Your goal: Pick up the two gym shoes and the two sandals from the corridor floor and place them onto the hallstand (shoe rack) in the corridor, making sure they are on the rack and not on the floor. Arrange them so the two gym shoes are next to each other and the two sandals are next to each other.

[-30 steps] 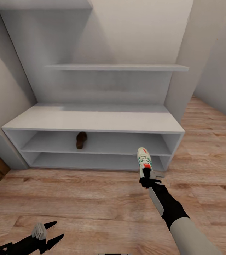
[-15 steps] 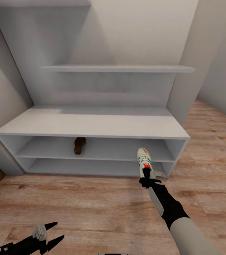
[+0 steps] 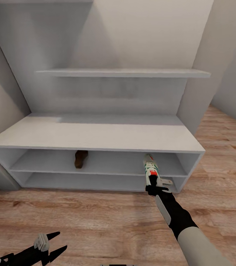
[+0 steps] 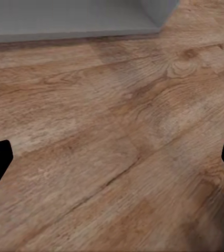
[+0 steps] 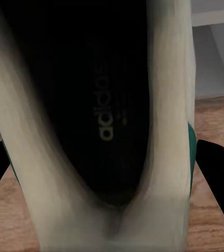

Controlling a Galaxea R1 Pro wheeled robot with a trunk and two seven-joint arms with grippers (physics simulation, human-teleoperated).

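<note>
Head view: right gripper (image 3: 154,183) clamped on a gym shoe (image 3: 150,167) by its heel, toe toward the hallstand (image 3: 95,133) for shelving.
Left gripper (image 3: 47,245): fingers apart, idle.
Upper shelf: one sandal (image 3: 81,159).

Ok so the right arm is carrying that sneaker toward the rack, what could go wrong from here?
1. The gym shoe is held only at its heel by the right gripper, toe pointing out; it may swing or slip before it reaches a shelf.
2. The toe sits close to the bench top's front edge on the hallstand; pushing in at the wrong height could knock it loose.
3. One sandal already lies on the upper shelf; leave room beside it for its partner.
</note>
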